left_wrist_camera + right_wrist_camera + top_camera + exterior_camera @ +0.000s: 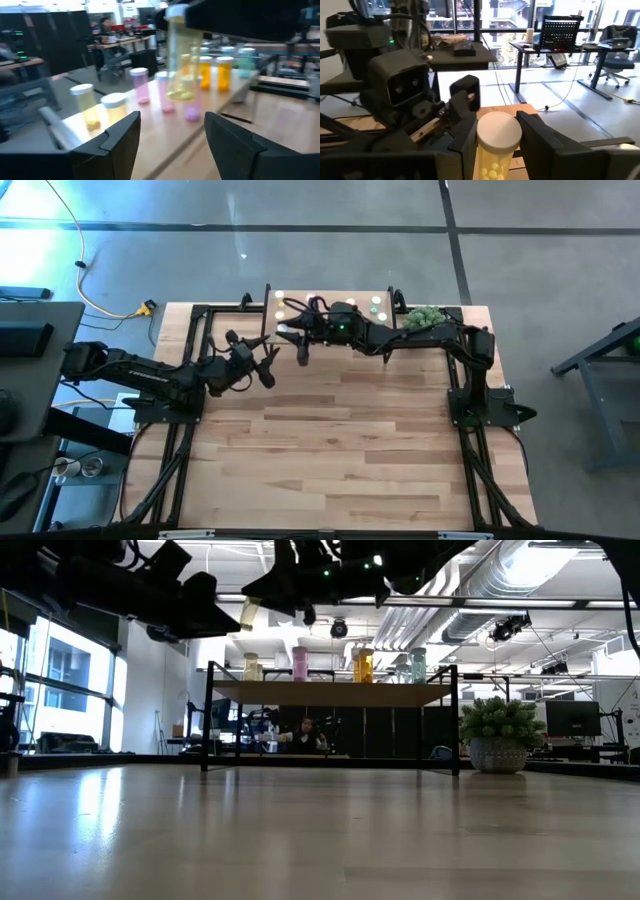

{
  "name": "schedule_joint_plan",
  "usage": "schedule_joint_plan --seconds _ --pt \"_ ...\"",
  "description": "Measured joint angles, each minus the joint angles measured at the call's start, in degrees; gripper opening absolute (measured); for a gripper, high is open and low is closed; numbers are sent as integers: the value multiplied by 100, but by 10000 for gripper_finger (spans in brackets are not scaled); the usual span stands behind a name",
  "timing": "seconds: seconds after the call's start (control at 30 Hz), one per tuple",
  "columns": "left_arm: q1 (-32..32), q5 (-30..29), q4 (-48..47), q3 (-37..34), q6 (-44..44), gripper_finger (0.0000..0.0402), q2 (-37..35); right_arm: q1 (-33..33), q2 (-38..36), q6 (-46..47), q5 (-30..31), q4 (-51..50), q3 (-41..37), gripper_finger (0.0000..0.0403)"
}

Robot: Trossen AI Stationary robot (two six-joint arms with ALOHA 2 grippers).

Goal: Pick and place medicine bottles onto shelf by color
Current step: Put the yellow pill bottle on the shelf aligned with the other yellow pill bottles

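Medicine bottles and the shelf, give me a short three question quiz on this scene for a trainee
1. True or false: the right gripper is shut on a yellow bottle.
2. Is the left gripper open or shut?
3. What stands beside the shelf in the low view? A) potted plant B) kettle C) toolbox

Key: 1 true, white cap up, carried in the air near the shelf. 2 open, holding nothing. 3 A, the potted plant.

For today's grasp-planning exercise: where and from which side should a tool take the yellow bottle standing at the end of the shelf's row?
Grip the yellow bottle on its round body below the white cap, fingers on opposite sides, coming level from the open table side. It stands upright on the shelf with a neighbour close beside it, so I'd avoid squeezing along the row.
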Motion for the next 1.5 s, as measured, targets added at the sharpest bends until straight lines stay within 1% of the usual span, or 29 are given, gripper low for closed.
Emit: schedule_joint_plan --seconds 0.17,0.27,0.53,0.83,1.0,1.13,1.5 --pt "0 -504 -90 -4 163 211 -171 -114 0 -49 2 5 0 115" --pt "0 -641 -144 -4 282 211 -333 -152 0 -118 2 5 0 115" --pt "-147 -668 -880 -4 13 211 -1110 -178 9 -358 2 -85 50 114" --pt "-353 -666 -1443 -4 -52 211 -1810 -134 574 -518 -18 -930 839 114" --pt "-440 -665 -1650 -4 -52 211 -1962 -132 673 -478 -17 -1027 938 114" --pt "-461 -664 -1648 -4 -50 211 -1967 -134 727 -485 225 -1142 938 114" --pt "-459 -664 -1650 -4 -56 211 -1967 -176 791 -492 313 -1360 931 114"
